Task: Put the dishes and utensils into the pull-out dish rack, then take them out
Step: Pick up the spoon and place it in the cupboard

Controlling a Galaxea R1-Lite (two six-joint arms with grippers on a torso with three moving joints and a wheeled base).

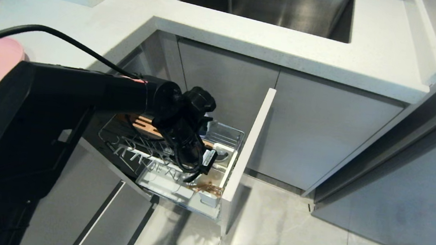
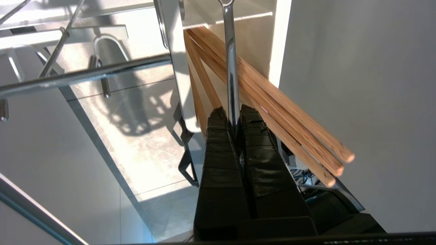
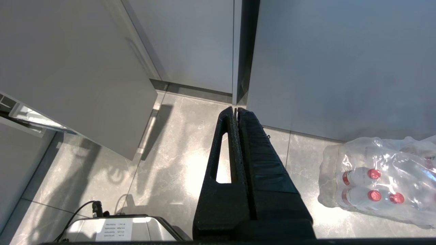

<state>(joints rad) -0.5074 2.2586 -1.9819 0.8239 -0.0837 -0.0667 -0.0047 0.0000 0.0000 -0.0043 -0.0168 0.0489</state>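
Left gripper (image 2: 235, 114) clamped on spoon (image 2: 231, 64) handle, bowl cut off; standing upright beside slanting chopsticks (image 2: 272, 109) in dish rack (image 1: 178, 176)

The kitchen is lit brightly and evenly from above, and the white counter (image 1: 221, 31) is rendered close to overexposure. The sink (image 1: 282, 3) is kept darker, with soft reflections on its steel. The left arm (image 1: 56, 119) is shown as a near-featureless black mass. A diffuse shadow is cast on the floor (image 1: 288, 231) under the rack (image 1: 179, 163). In the left wrist view, a strong sunlit patch with wire shadows is seen on the tiles, glare runs along the spoon (image 2: 231, 78), and the chopsticks (image 2: 282, 112) are slightly soft at their near ends. In the right wrist view, a bright glare spot lies on the floor, and highlights glint on wrapped bottles (image 3: 378, 180).
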